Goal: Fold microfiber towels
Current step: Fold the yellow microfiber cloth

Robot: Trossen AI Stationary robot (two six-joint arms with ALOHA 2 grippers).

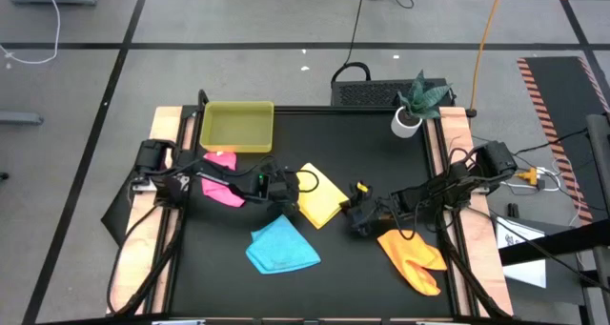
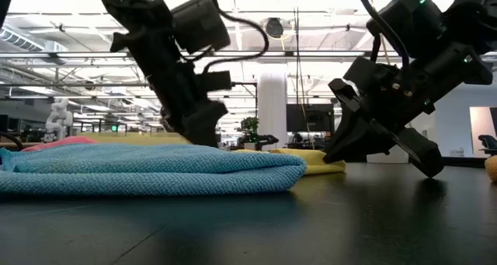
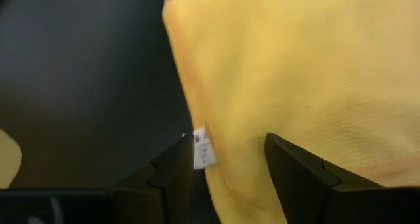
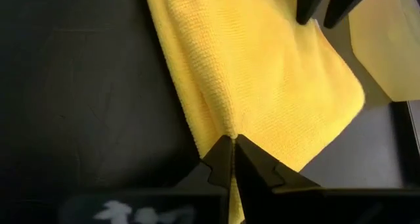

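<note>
The yellow towel point(image 1: 320, 197) lies flat on the black table's middle, between my two grippers. My left gripper point(image 3: 226, 142) is open at the towel's left edge, with one finger on either side of that edge by a white label point(image 3: 202, 149). My right gripper point(image 4: 231, 140) is shut on the towel's right edge. The pink towel point(image 1: 221, 188) lies under the left arm. The blue towel point(image 1: 281, 247) lies near the front. The orange towel point(image 1: 412, 258) lies at the front right. My left gripper's fingers point(image 3: 172, 175) straddle the yellow towel's edge at the label; I cannot tell whether they touch it. My right gripper pinches the yellow towel's edge point(image 4: 222, 127) between its two fingertips, coming slanting down from the table's right side. The towel stays lying flat on the table.
A yellow-green tray point(image 1: 237, 126) stands at the far left of the table. A potted plant point(image 1: 416, 102) and a black box point(image 1: 367, 92) stand at the far edge. Bare black table shows between the towels.
</note>
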